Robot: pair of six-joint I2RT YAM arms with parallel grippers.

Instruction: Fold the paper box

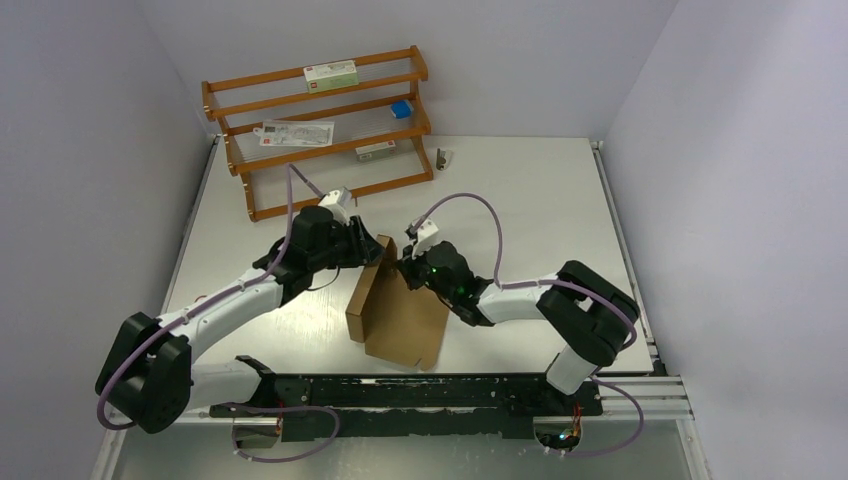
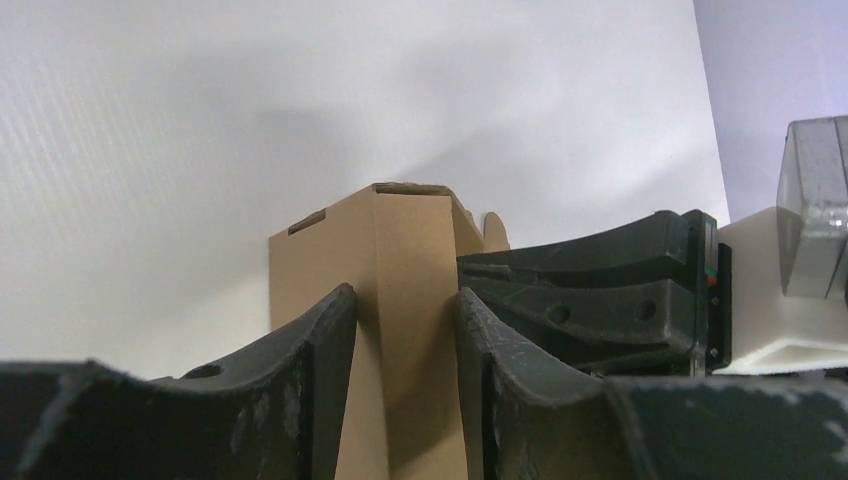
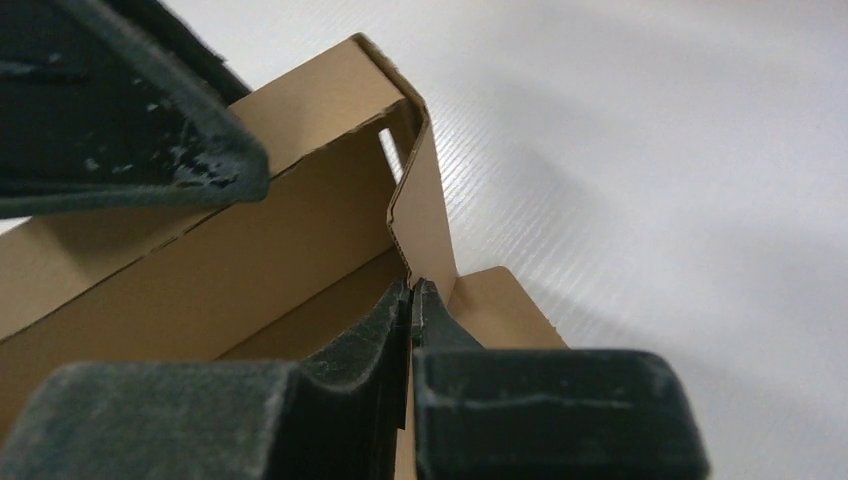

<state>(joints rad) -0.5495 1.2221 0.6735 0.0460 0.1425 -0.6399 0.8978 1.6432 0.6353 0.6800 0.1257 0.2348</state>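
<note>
**Box fold: both arms on the same corner**

Standing by the rig rn. The paper box (image 1: 395,310) sits on the counter (image 1: 530,200), about mid, toward the near edge, right between the two arms. It's half done. One long wall stands up on the left side, and a flat brown panel lies on the counter to the near right of it.

Left arm (image 1: 230,300) reaches in from the near left, and its jaws are closing on the far end of that upright wall. On the left wrist cam the cardboard fills the gap, w/ both fingers (image 2: 320,385) close to it, one each side.

Right arm (image 1: 520,300) comes in from the right. Its jaws are pressed together w/ what looks like just a thin edge of the box wall pinched at the tips, fingers (image 3: 375,325) basically touching. Both sets of jaws meet at the same far corner, v close to each other.

Far left of the counter there's a wooden rack (image 1: 340,194) w/ white cartons (image 1: 331,73) and a small blue box (image 1: 401,109) on its shelves. There's a small dark thing (image 1: 441,158) just right of the rack, too small to tell what.
</note>
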